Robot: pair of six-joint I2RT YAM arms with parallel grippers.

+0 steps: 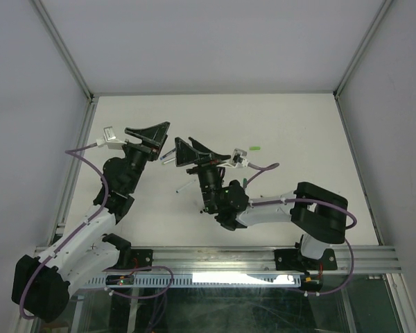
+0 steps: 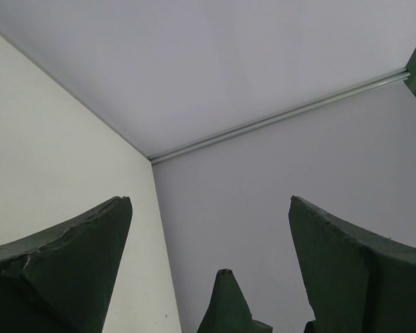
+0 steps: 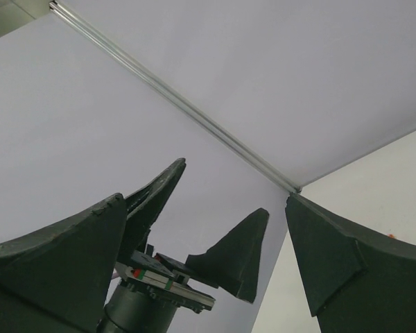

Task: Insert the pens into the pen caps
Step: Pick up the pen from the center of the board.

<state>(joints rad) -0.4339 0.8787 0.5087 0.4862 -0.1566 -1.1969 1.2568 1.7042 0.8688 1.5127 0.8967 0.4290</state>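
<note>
Hovering above the table [image 1: 298, 125] with nothing held, both arms look to be at the reaching step, before any pen has been picked up. The left pincer [image 1: 147, 132] [image 2: 208, 201] has its fingers spread wide. So does the right pincer [image 1: 201, 151] [image 3: 205, 198]. Each wrist view shows only bare wall and part of the white table top between the fingers, apart from the other arm's pincer poking into frame. Both pincers are tilted up toward the back wall, away from the work. A slim pale stick, probably one of the pens [image 1: 168, 158], lies on the table below the gap between the two pincers. A light green cap [image 1: 254, 148] sits to the right of the right pincer, well apart from it. Other pens and caps may be hidden beneath the arms; I cannot tell. The next move, as I judge it, calls for one pincer to tip down onto the pen and the other onto a cap.
</note>
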